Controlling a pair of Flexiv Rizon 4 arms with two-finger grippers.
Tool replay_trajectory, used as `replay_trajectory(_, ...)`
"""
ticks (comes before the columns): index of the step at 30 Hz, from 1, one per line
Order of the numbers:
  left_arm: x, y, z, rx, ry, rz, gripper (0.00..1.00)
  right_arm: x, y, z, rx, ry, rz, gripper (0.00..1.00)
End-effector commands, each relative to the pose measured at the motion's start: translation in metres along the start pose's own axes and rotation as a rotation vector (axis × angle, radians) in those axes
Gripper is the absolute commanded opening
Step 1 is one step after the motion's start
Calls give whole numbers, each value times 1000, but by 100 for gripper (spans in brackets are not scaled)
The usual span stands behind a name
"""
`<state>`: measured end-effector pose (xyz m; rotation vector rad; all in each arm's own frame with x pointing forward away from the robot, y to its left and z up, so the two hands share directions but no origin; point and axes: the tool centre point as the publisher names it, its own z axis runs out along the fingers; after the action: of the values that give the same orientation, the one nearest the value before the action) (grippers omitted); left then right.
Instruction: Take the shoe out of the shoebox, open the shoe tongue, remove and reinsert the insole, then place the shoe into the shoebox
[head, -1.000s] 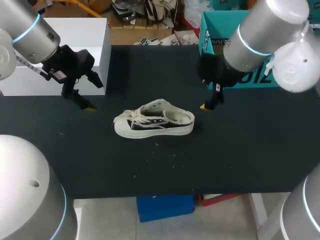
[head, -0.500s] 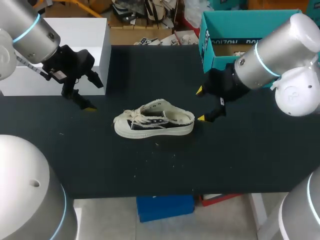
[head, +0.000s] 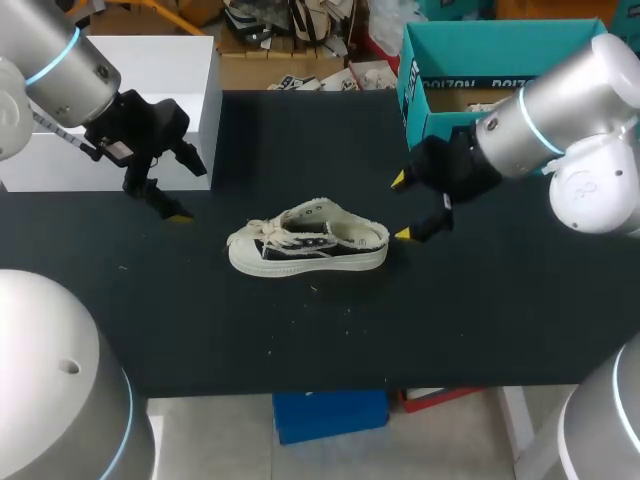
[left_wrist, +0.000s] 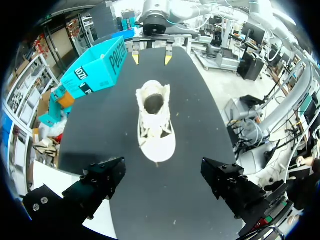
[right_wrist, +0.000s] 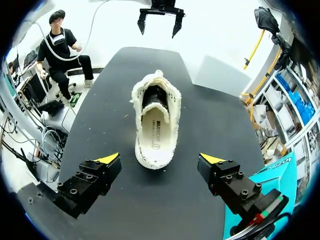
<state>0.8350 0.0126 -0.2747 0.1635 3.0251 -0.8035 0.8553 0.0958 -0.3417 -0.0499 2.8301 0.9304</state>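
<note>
A cream and black low sneaker (head: 308, 240) stands upright on its sole at the middle of the black table (head: 300, 330), toe toward my left arm, heel toward my right. In the right wrist view the sneaker (right_wrist: 155, 120) lies just ahead of my open right gripper (right_wrist: 160, 160), with its insole showing inside. My right gripper (head: 400, 208) is close to the heel and holds nothing. My left gripper (head: 190, 195) hangs open and empty to the left of the toe; the sneaker (left_wrist: 155, 120) lies ahead of this gripper (left_wrist: 162, 175). The teal shoebox (head: 480, 60) stands at the back right.
A white box (head: 150, 100) stands at the back left, behind my left gripper. In the left wrist view the teal shoebox (left_wrist: 95, 70) sits beside my right gripper (left_wrist: 150, 52). Bare table lies in front of the sneaker.
My right arm has swung lower and turned its gripper a little, still pointing down at a slant, both tips now toward the sneaker's heel. The left arm and the sneaker have not moved.
</note>
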Motion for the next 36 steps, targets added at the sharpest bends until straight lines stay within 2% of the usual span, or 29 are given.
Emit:
replay_trajectory(1, 0, 1, 1, 1, -3, 2, 100, 5, -10, 8, -32, -8, -24, 100)
replay_trajectory(13, 0, 1, 1, 1, -3, 2, 100, -2, -17, 35, -119, 14, -39, 100)
replay_trajectory(24, 0, 1, 1, 1, -3, 2, 100, -5, -13, 64, -165, 46, -36, 100)
replay_trajectory(36, 0, 1, 1, 1, -3, 2, 100, 13, -7, 88, -208, 61, -2, 100)
